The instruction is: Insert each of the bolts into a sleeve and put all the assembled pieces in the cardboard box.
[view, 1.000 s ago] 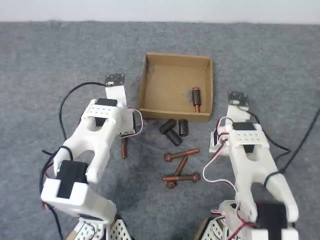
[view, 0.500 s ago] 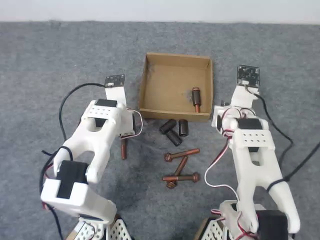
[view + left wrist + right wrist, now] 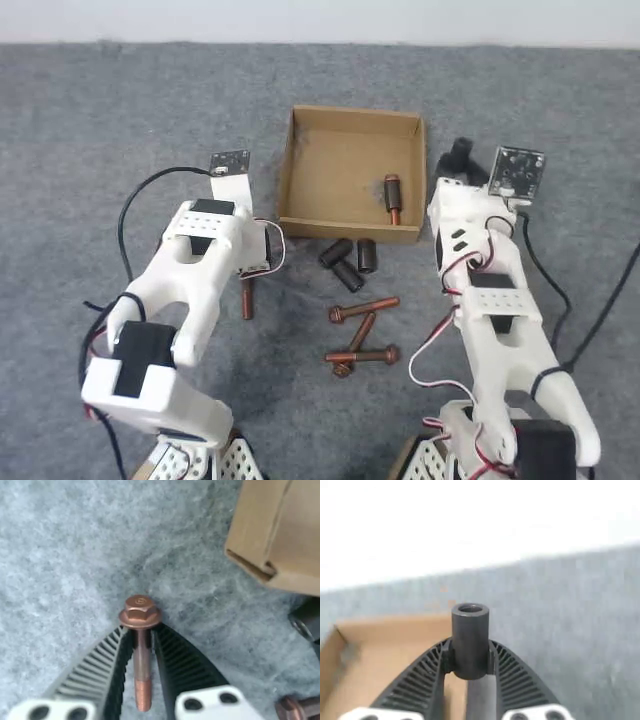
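- Beside the open brown cardboard box (image 3: pixel 350 228), low over the grey felt desk (image 3: pixel 120 110): left pincer (image 3: pixel 142 645) clamped on a copper hex-head bolt (image 3: pixel 141 625).
- Right of the box, raised: right pincer (image 3: pixel 469 652) closed around a black cylindrical sleeve (image 3: pixel 470 635), bore facing outward.
- Inside the box: one sleeved bolt (image 3: pixel 392 200).
- Just before the box's near wall: three loose black sleeves (image 3: pixel 348 262), then three loose copper bolts (image 3: pixel 362 335).

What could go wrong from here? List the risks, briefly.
1. The left tool clamps the bolt with its head at the fingertips, thread toward the wrist, so insertion may be blocked.
2. The right tool holds the sleeve just at its fingertips; a push could tilt it.
3. Loose bolts and sleeves lie between the arms and could get scattered.
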